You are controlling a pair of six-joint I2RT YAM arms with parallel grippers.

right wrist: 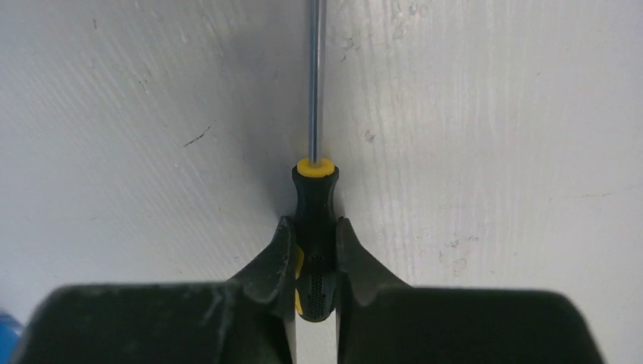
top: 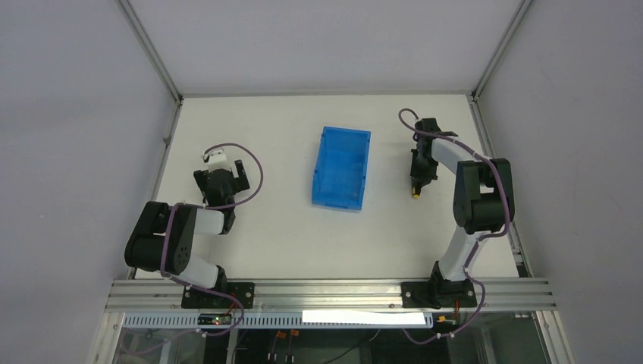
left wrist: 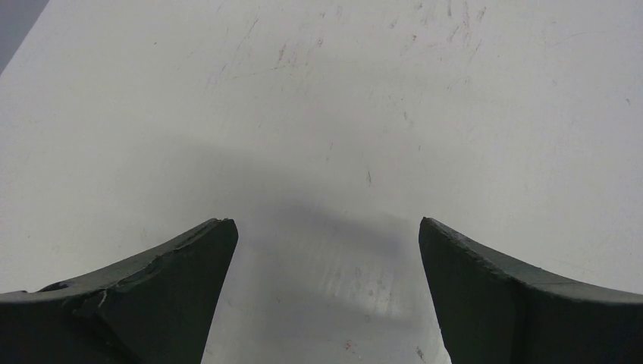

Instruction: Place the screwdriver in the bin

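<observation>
We see our right hand (right wrist: 315, 231) pinching the screwdriver (right wrist: 314, 199) by its black and yellow handle, with one finger pressed against each side. The thin metal shaft runs straight out ahead of the fingers over the white bench (right wrist: 493, 152). We cannot tell whether the tool rests on the bench or hangs just above it. From the top camera, this hand and the screwdriver sit to the right of the bin (top: 341, 171), apart from it and about level with its middle. A yellow bit of the handle shows at the hand's near end. The translucent blue bin lies at the centre of the bench, its long side running near to far. Our left hand (left wrist: 326, 227) is spread wide on the left, well apart from the bin, with only scuffed bench between its fingers
</observation>
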